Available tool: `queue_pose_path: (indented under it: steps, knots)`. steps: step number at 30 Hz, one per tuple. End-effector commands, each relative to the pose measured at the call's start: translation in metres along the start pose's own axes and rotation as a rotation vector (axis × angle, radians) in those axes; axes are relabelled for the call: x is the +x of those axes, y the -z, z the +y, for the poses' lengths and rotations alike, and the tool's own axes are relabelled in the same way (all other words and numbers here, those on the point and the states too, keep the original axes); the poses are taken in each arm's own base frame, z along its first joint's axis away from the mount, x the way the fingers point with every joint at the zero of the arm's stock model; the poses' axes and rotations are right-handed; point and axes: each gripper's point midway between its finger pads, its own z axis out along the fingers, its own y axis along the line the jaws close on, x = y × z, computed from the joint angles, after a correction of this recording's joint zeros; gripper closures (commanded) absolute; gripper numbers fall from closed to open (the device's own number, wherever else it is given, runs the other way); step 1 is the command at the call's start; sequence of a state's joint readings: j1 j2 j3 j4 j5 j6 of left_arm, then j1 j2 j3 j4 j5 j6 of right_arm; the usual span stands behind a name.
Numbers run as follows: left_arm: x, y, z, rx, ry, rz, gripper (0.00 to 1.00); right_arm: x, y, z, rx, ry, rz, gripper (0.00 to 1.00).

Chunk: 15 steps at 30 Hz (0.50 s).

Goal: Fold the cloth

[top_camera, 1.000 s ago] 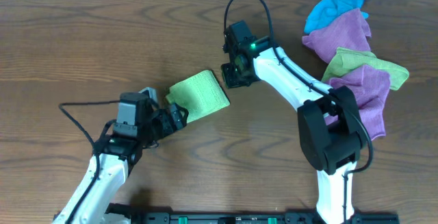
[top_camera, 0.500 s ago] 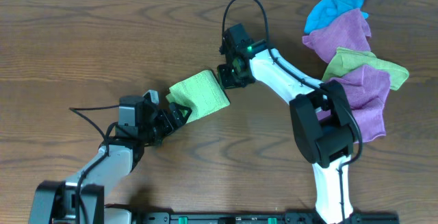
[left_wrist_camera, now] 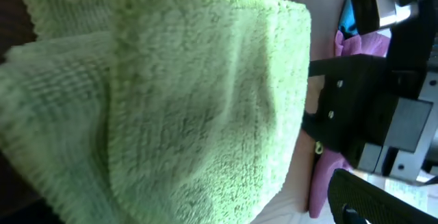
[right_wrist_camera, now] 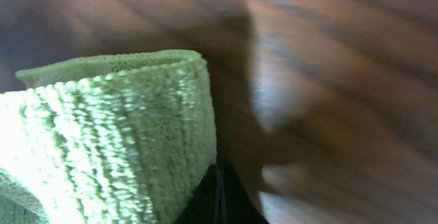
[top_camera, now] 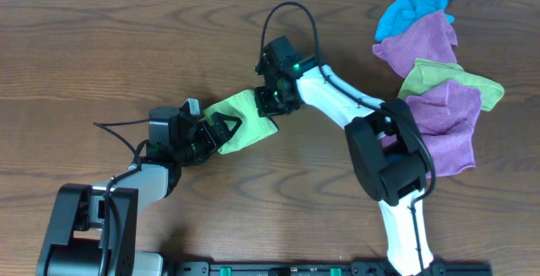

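Overhead, left jaws and right jaws seemingly touch cloth (top_camera: pixel 249 116); grip cannot be told.

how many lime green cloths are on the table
2. The cloth lies folded mid-table; the other lime-green cloth sits in the pile at the right, among purple cloths. More may be hidden underneath.

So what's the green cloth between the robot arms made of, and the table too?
The green cloth looks like soft microfibre: fuzzy, matte, with tiny loops and a ribbed weave showing up close. The table looks like wood, brown with grain lines and a slight sheen, though it could be a wood-look laminate.
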<state>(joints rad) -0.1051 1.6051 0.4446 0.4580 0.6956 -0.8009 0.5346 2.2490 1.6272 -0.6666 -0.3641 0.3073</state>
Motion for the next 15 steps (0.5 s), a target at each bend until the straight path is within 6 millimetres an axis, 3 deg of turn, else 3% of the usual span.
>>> queue_pose_path:
  steps: [1,2,5,7,8,9,12,15]
  knots:
    - [0.027,-0.003,0.061,-0.187,0.129,0.036,0.12,0.007,-0.010,-0.001,-0.024,-0.027,0.035,0.99]
    - [0.027,-0.003,0.061,-0.187,0.129,0.036,0.18,0.007,-0.009,0.001,-0.045,-0.031,0.038,0.99]
    - [0.027,-0.003,0.061,-0.188,0.139,0.034,0.57,0.005,-0.007,-0.004,-0.048,-0.044,0.037,0.99]
    - [0.027,-0.003,0.061,-0.187,0.151,0.032,0.71,0.005,-0.005,-0.006,-0.052,-0.051,0.037,0.99]
    - [0.027,-0.003,0.061,-0.186,0.150,0.031,0.87,0.004,-0.003,-0.006,-0.061,-0.056,0.039,0.99]
    - [0.026,-0.003,0.060,-0.184,0.149,0.031,0.94,0.005,-0.001,-0.007,-0.063,-0.062,0.043,0.99]
    - [0.023,-0.005,0.052,-0.153,0.135,0.033,0.94,0.003,0.014,-0.011,-0.051,-0.055,0.055,0.99]
    - [0.011,-0.009,0.022,-0.041,0.086,0.036,0.95,-0.004,0.040,-0.021,0.003,-0.057,0.047,0.99]
